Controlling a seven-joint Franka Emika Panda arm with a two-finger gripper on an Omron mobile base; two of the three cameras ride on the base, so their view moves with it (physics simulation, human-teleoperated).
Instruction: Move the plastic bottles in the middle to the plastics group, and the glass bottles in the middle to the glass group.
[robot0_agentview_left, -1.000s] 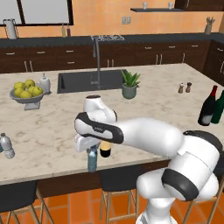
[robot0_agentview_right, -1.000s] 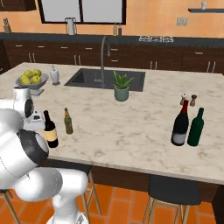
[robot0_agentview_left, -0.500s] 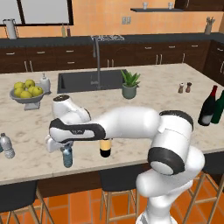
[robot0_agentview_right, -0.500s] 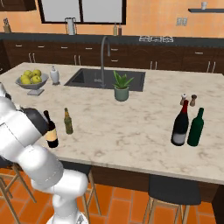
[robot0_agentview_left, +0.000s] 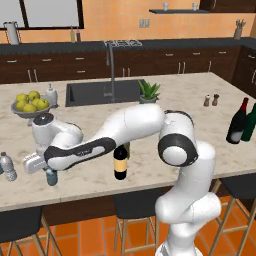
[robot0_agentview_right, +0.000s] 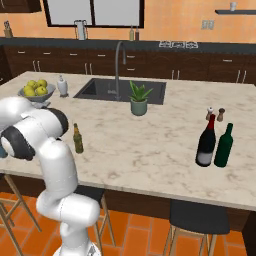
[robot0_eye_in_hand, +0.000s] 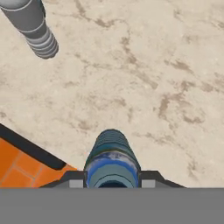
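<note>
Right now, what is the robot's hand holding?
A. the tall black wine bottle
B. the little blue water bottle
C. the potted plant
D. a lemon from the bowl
B: in the hand view the little blue water bottle sits between the fingers of the gripper, and in the left base view it hangs under the hand close to the clear water bottle.

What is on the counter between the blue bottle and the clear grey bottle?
Nothing: in the hand view, bare marble counter separates the blue bottle from the clear grey bottle.
</note>
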